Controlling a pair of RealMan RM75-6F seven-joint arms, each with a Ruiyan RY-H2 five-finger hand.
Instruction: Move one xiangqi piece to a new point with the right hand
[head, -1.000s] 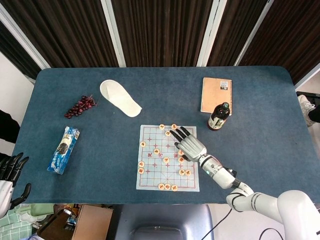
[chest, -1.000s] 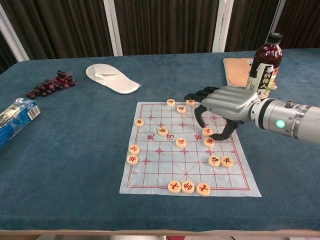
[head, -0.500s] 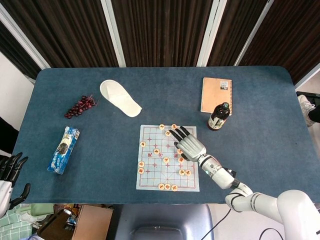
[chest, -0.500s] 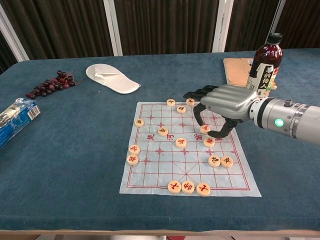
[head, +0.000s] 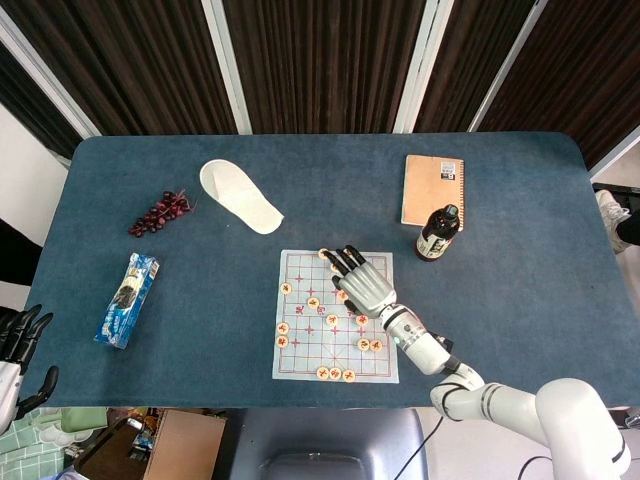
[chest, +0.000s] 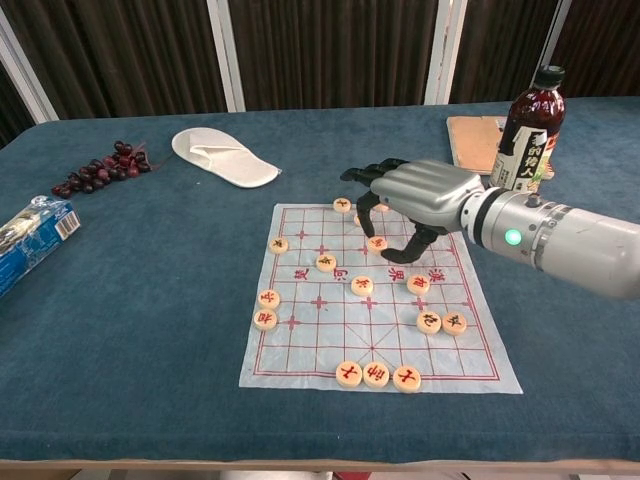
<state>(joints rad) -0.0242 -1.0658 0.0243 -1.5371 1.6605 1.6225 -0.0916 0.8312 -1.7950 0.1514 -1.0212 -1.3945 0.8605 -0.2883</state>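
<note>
Here the right hand (chest: 415, 200) hovers over the upper middle of the xiangqi board (chest: 300, 360), fingers curled downward with the thumb reaching toward a xiangqi piece (chest: 377, 243) just beneath it. Whether the thumb and fingertips actually pinch that disc or merely touch it, I cannot tell from either view. The piece looks like a small, light, rigid wooden disc with a smooth rim, probably prone to sliding on the thin, glossy sheet. A hold across opposite edges seems best, lifting rather than dragging. The left hand (head: 18, 345) rests off the table (head: 520, 200), fingers spread.
</note>
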